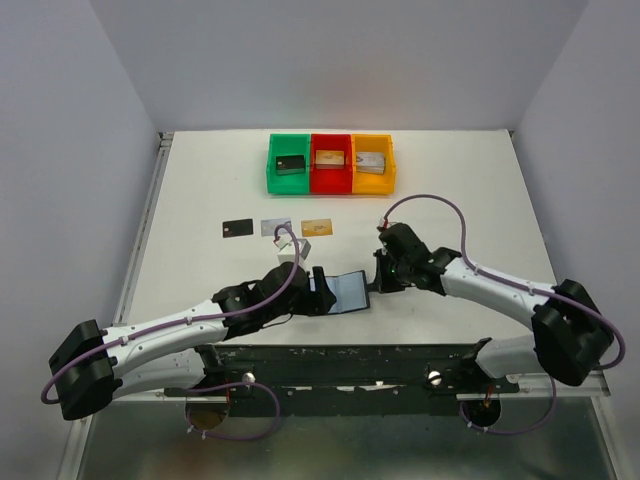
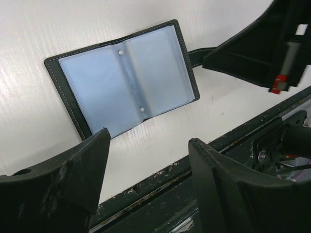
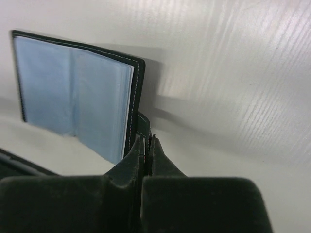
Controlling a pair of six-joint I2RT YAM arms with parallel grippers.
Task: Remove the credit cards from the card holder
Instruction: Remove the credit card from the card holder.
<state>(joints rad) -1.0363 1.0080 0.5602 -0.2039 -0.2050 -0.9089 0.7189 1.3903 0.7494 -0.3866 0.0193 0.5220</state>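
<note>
The card holder (image 1: 350,290) lies open on the white table, its blue-grey inner faces (image 2: 126,77) up. No card shows in its clear sleeves (image 3: 73,94). My right gripper (image 3: 147,139) is shut on the holder's black strap (image 3: 142,121) at its right edge; the same grip shows in the left wrist view, on the strap (image 2: 194,51). My left gripper (image 2: 148,145) is open and holds nothing. It hovers at the holder's left side (image 1: 320,285). Three credit cards lie in a row farther back: black (image 1: 237,228), silver-grey (image 1: 275,227) and tan-gold (image 1: 316,227).
Green (image 1: 289,163), red (image 1: 331,163) and yellow (image 1: 371,163) bins stand side by side at the back, each with a block inside. The table's dark metal front rail (image 2: 194,160) runs just below the holder. Walls close in the table on both sides.
</note>
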